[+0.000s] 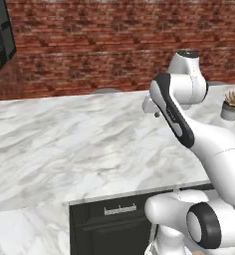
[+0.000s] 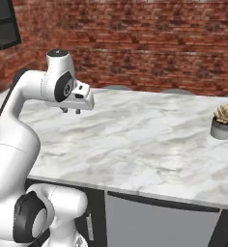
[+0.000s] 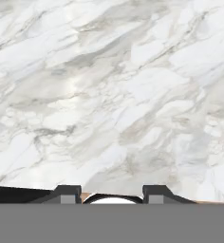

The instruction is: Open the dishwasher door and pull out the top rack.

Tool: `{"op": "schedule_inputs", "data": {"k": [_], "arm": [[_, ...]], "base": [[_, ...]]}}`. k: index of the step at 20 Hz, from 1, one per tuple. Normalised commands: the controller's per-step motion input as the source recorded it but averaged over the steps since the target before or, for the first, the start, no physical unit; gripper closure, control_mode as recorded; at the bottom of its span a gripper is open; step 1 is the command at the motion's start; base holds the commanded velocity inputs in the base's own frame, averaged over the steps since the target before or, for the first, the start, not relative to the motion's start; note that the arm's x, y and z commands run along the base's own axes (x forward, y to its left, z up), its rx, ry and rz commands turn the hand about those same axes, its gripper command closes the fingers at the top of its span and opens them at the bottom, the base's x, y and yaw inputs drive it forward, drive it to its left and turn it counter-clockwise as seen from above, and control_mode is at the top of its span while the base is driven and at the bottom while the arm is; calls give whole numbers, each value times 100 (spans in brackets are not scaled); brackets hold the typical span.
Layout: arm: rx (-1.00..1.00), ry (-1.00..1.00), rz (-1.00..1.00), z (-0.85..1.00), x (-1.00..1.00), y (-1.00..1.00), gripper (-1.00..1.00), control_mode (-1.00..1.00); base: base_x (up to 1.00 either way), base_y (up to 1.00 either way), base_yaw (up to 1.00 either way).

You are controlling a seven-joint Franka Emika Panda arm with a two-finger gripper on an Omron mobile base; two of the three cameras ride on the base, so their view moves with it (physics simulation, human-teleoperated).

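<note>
One gripper (image 2: 71, 111), upper left of the right base view, hovers over the marble counter (image 2: 149, 140), jaws parted, empty. One dishwasher door (image 2: 159, 222) is shut, bottom centre. One potted plant (image 2: 223, 121) stands at right.

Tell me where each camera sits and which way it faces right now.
Left base view: behind the arm's left, facing the counter and brick wall; arm lower right.
Right base view: behind the arm's right, facing the same counter, closed door below; arm at left, tool above marble.
Hand view: on the hand, looking down at marble; fingertips at bottom.
Both base views share the plant.
</note>
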Motion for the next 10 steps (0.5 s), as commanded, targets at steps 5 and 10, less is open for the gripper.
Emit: {"op": "schedule_inputs", "data": {"k": [5, 10], "arm": [[0, 0, 0, 0, 0, 0, -100, 100], [0, 0, 0, 0, 0, 0, -100, 100]], "base": [[-5, -3, -7], [-14, -11, -41]]}}
